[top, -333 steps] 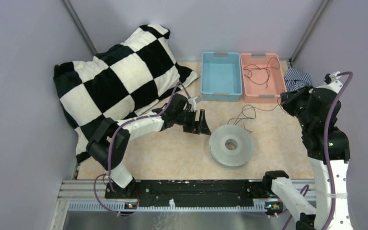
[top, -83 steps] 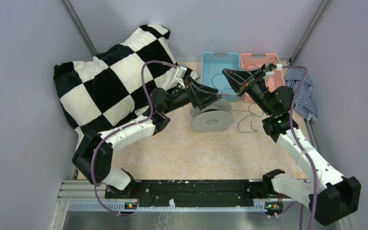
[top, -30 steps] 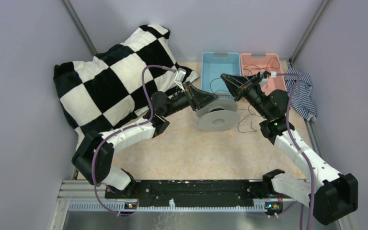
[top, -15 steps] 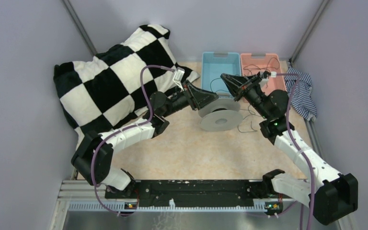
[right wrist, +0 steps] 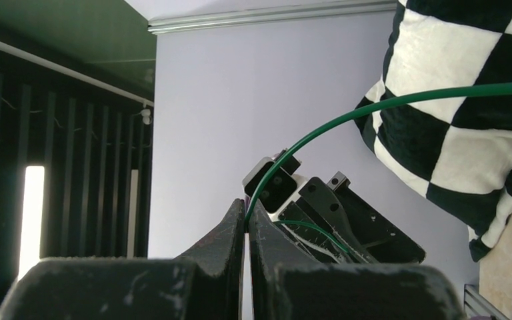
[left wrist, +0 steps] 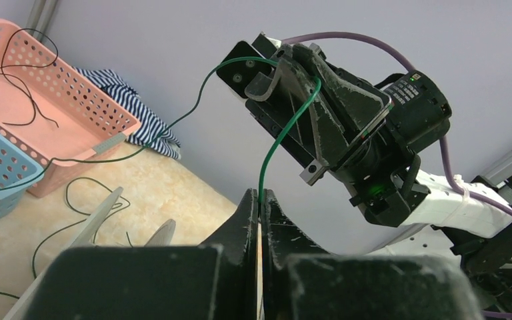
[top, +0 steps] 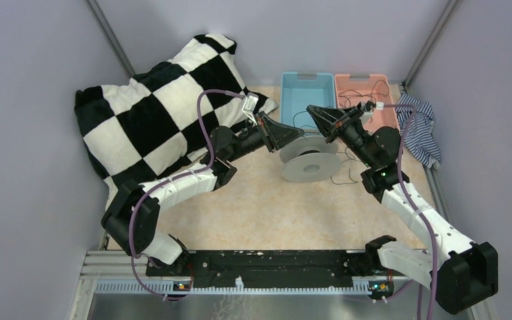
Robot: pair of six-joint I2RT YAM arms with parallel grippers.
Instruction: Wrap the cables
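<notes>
Over the far middle of the counter (top: 273, 213), my left gripper (top: 293, 137) is pinched fully closed on the thin cable (left wrist: 287, 127), just above the grey spool (top: 310, 167). Next to it, my right gripper (top: 316, 115) is closed on the same cable. Loose cables (top: 358, 99) lie in the pink bin (top: 363, 77).

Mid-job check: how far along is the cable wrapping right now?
Done: one cable is picked up, with the left gripper and right gripper both shut on it. In hand: that strand arcs between the two grippers, close to the spool. Left: I can make out no turns on the spool, slack lies loose beside it, and more cables wait in the pink bin.
</notes>
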